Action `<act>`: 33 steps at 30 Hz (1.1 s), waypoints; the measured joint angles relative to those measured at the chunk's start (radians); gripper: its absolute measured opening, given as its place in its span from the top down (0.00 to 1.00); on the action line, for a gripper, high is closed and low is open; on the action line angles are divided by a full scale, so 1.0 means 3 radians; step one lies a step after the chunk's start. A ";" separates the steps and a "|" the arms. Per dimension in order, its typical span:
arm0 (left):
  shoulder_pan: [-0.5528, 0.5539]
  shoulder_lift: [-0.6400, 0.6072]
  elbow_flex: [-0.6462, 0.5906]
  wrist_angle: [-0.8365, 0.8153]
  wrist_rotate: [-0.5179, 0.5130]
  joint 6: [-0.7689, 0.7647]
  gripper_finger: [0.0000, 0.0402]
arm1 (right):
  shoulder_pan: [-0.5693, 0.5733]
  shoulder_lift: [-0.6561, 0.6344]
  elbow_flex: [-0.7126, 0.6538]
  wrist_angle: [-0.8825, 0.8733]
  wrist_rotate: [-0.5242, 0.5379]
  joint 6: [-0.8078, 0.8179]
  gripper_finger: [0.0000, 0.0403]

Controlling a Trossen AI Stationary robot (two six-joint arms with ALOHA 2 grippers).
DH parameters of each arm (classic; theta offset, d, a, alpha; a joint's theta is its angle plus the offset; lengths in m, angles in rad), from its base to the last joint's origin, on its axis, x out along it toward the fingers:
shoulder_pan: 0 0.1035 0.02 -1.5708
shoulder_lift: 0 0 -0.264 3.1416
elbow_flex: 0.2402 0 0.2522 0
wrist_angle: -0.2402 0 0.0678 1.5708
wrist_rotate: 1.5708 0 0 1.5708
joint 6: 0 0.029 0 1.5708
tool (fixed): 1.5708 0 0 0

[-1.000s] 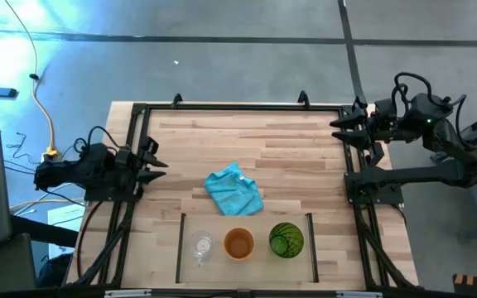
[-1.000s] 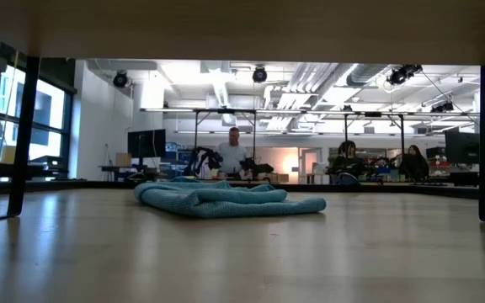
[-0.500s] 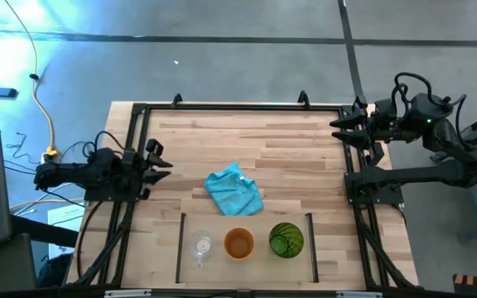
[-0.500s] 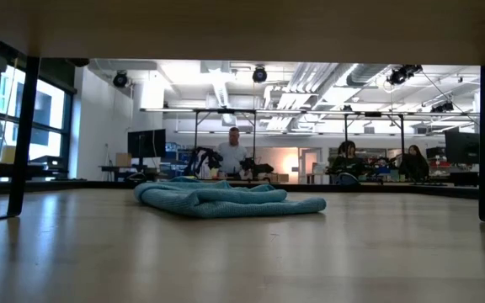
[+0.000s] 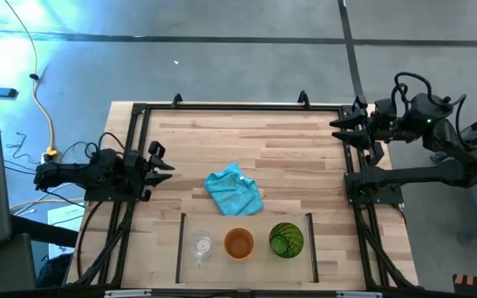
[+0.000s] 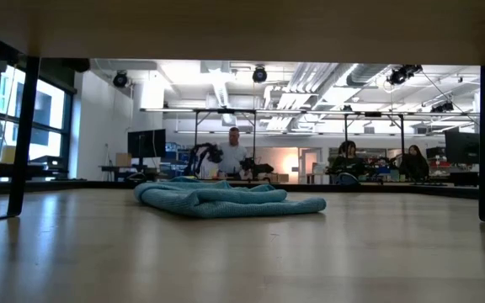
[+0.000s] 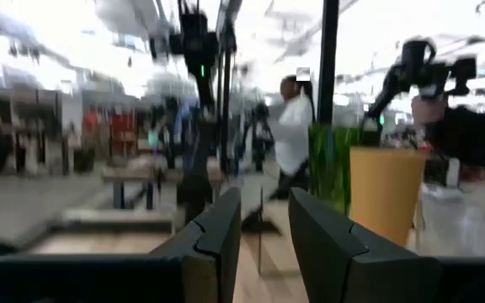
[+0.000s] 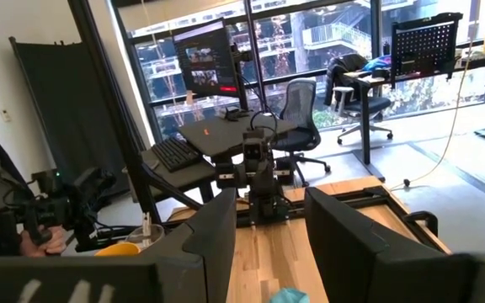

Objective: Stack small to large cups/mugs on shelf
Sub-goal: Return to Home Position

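Lined up lower centre on the shelf [image 5: 222, 270]: glass [image 5: 201, 246], orange cup [image 5: 238, 243], green tumbler [image 5: 286, 240] — side by side, not nested. Left gripper [image 5: 166, 162] at mid-left, right gripper [image 5: 338, 130] upper right, both parted, holding nothing. All the stacking still to upset — say, by a low swing inward catching the cloth [image 5: 233, 189].

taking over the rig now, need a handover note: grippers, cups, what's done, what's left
Left gripper: jaws open, empty, at the left edge of the table.
Right gripper: jaws open, empty, at the right edge.
Cups: clear glass, orange cup and green tumbler stand in a row inside the shelf outline, small to large.
Blue cloth lies mid-table, outside it.
Done: nothing stacked yet.
Left: stacking all three cups.
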 joint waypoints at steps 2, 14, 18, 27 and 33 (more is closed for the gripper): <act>0.0000 0.0001 0.0000 -0.0175 0.0008 -0.0072 0.77 | 0.0001 0.0000 0.0000 -0.0034 0.0001 -0.0013 0.66; 0.0000 0.0001 0.0000 -0.0323 -0.0052 -0.0168 0.77 | 0.0001 -0.0127 -0.0607 0.0710 -0.0025 0.0027 0.66; 0.0000 0.0000 0.0001 -0.0487 -0.0163 -0.0146 0.77 | 0.0001 -0.0256 -0.0868 0.0886 -0.0028 0.0209 0.66; 0.0000 0.0000 0.0001 -0.0898 -0.0174 -0.0120 0.77 | 0.0000 -0.0494 -0.1105 0.1278 -0.0036 0.0375 0.66; 0.0000 0.0006 0.0003 -0.0924 -0.0180 -0.0042 0.77 | 0.0001 -0.0506 -0.1104 0.1372 -0.0076 0.0401 0.66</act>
